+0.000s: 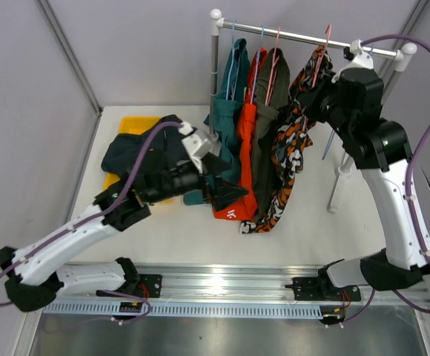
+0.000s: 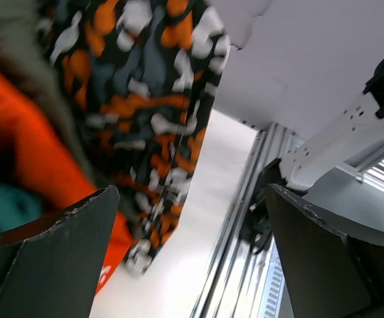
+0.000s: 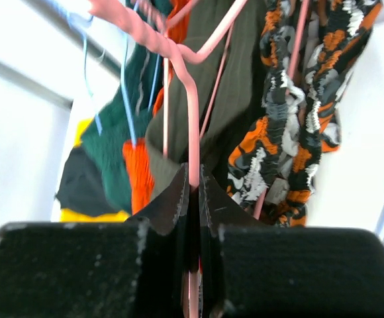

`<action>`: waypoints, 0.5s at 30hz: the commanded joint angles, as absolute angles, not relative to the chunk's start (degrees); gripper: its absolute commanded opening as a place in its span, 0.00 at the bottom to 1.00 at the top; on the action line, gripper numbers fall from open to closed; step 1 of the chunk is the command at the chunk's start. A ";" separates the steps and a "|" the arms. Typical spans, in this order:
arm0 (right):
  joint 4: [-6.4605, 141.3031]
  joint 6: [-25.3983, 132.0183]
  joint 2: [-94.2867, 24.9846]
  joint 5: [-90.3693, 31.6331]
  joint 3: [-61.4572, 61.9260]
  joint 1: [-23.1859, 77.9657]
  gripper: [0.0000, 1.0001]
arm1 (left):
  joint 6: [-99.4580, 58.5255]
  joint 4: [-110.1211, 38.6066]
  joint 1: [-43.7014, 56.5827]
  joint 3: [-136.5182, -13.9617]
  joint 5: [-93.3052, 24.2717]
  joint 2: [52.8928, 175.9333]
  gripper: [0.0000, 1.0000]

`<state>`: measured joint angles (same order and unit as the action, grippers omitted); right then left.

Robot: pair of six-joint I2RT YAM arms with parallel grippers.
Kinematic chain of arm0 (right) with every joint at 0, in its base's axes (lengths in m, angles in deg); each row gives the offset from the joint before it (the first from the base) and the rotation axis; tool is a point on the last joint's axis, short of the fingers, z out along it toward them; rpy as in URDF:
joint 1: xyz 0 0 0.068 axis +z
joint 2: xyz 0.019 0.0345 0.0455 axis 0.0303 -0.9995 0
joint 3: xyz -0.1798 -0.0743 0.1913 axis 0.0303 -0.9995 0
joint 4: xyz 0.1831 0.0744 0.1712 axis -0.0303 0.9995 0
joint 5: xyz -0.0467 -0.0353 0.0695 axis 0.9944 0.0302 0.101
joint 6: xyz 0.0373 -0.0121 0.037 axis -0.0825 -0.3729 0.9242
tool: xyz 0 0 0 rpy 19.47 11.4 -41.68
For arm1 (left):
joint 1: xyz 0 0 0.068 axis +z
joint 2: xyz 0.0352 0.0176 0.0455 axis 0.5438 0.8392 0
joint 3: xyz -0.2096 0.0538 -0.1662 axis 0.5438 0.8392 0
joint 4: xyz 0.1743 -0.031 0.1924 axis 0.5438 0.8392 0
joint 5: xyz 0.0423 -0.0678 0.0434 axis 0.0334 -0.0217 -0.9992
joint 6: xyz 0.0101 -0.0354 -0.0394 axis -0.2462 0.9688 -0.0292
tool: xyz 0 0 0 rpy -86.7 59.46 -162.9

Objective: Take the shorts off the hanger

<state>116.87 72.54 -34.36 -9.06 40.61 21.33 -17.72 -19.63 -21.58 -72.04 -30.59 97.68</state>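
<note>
The right pincer is pressed together on the thin wire of a pink hanger, and that hold looks risky; the wire is slim and smooth, so it could twist or slip between the tips when cloth is tugged. The hook might also ride off the rail and drop everything at once. This hanger carries the camouflage shorts, with the olive-grey shorts close beside them, so a pull could land on the wrong pair. The left pincer is spread wide, holding nothing, near the hems at about 6 o'clock from the rail; closing there may catch two layers, since the orange shorts and teal shorts hang pressed against their neighbours. A hard downward drag could tip the rack, whose post stands at 12 o'clock on the counter. The navy shorts lie off any hanger at 10 o'clock on a yellow mat, just beside the left arm and under its path.
</note>
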 commanded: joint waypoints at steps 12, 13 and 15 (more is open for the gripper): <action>111.48 76.03 -27.31 -4.24 33.85 26.30 0.00 | -20.71 -32.33 -35.00 -82.70 -39.96 119.34 0.99; 111.65 75.85 -27.31 -4.24 33.85 26.39 0.00 | -20.80 -32.68 -35.26 -81.92 -40.23 119.25 0.99; 111.74 75.94 -27.22 -4.24 33.67 26.30 0.00 | -20.71 -33.21 -35.44 -81.30 -41.28 118.90 0.99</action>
